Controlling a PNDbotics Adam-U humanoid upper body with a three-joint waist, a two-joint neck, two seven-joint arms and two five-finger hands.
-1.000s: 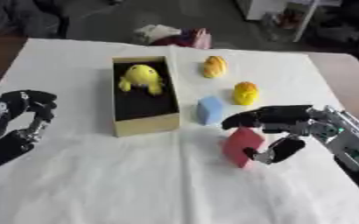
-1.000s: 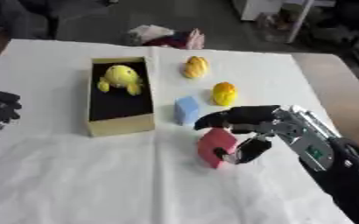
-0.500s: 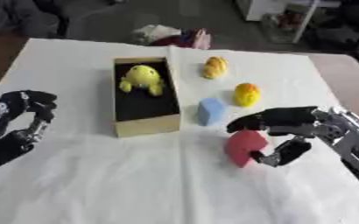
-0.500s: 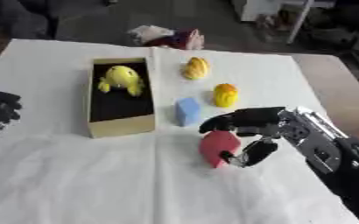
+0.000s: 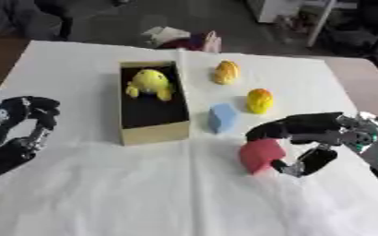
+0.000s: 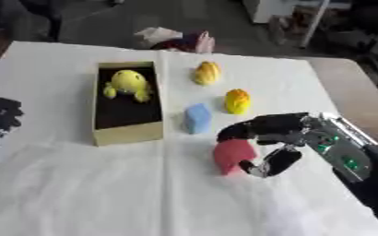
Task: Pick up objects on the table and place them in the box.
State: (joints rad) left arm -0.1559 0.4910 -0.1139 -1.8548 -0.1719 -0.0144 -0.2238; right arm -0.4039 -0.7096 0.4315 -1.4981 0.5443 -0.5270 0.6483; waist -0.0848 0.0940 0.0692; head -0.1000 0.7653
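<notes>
1. Right hand [image 5: 317, 138] still curled round the red block [image 5: 261, 154], fingers above, thumb below; block on the white cloth [image 5: 103, 193], turned and shifted slightly right from earlier.
2. Left hand [image 5: 19, 131] idle, fingers curled, holding nothing.
3. Box [image 5: 152, 133] holds the yellow toy [image 5: 150, 84].

We see a red block [image 5: 261, 154] inside our black right hand [image 5: 309, 138], a pale blue block [image 5: 222, 117] just beyond its fingers, and two yellow-orange toys [image 5: 259, 100] farther out. The tan box [image 5: 153, 133], black inside, holds a yellow toy [image 5: 150, 84]. White cloth [image 5: 103, 193] lies beneath.
</notes>
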